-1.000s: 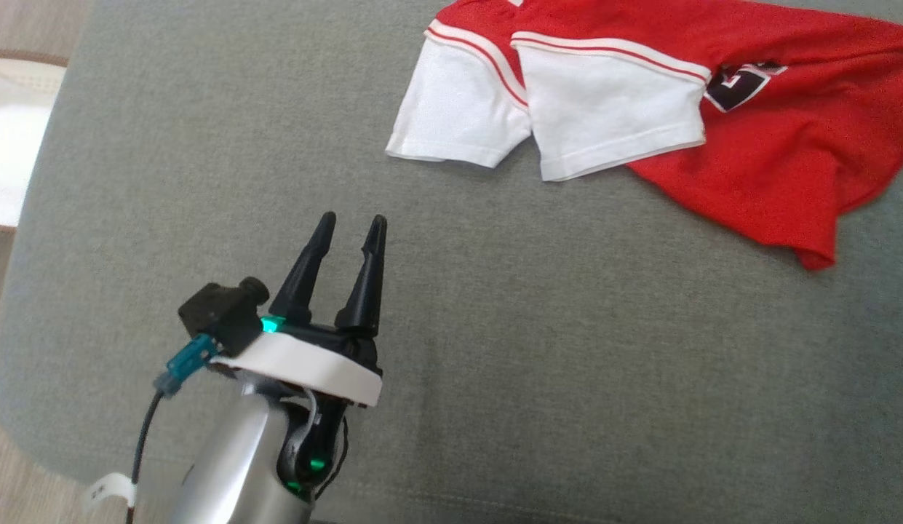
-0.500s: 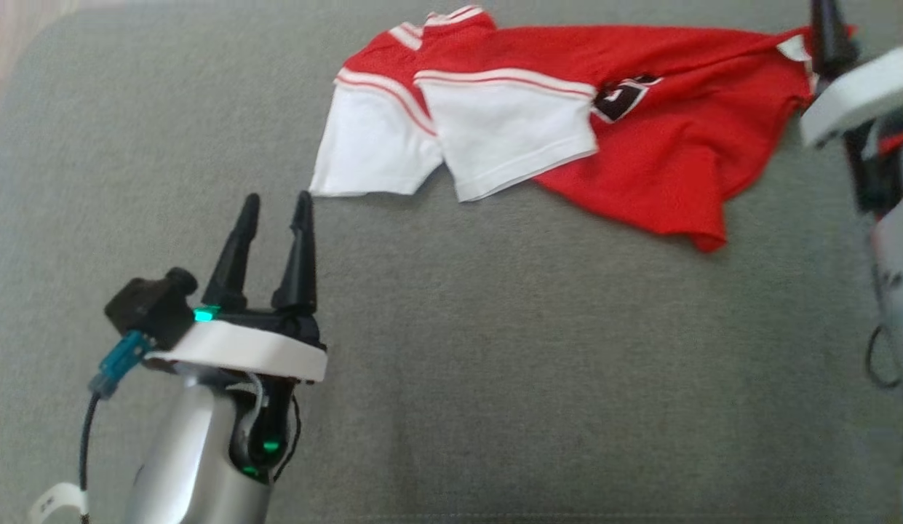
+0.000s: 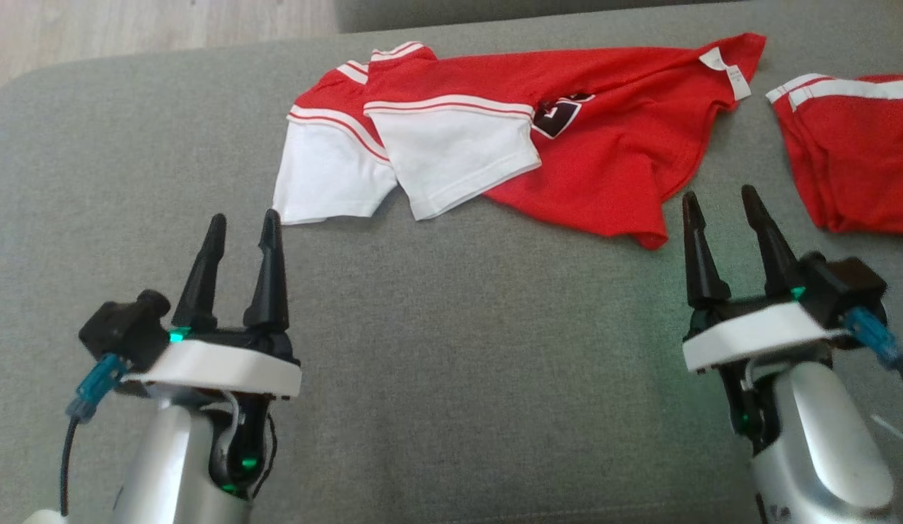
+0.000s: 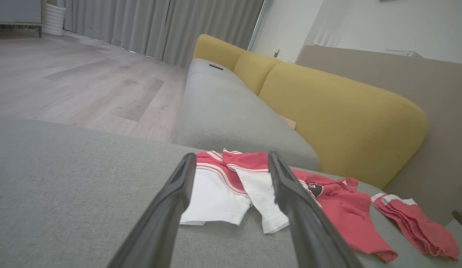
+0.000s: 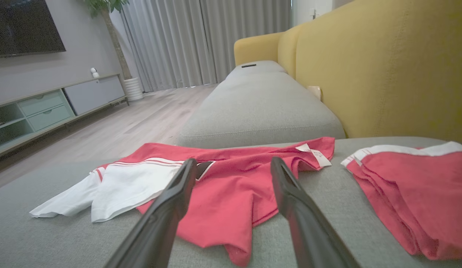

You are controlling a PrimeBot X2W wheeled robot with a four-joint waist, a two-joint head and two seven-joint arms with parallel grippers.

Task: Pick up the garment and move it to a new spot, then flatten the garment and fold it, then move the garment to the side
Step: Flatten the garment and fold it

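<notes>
A red garment (image 3: pixel 611 138) with white sleeves lies rumpled across the far part of the grey cushion (image 3: pixel 458 349); it also shows in the left wrist view (image 4: pixel 342 212) and the right wrist view (image 5: pixel 231 186). My left gripper (image 3: pixel 241 225) stands open just short of the white sleeve (image 3: pixel 324 178), touching nothing. My right gripper (image 3: pixel 719 198) is open too, hovering beside the garment's lower red hem, with nothing between its fingers. Both pairs of fingers point toward the cloth.
A second red piece with a white band (image 3: pixel 851 160) lies folded at the far right of the cushion, also in the right wrist view (image 5: pixel 413 190). A yellow sofa back (image 4: pixel 346 123) rises behind. Wooden floor (image 3: pixel 153 29) lies past the cushion's far left edge.
The head camera has swung, so the whole picture shifted left and down. The right gripper and the second red piece have come into view. The garment lies as before.
</notes>
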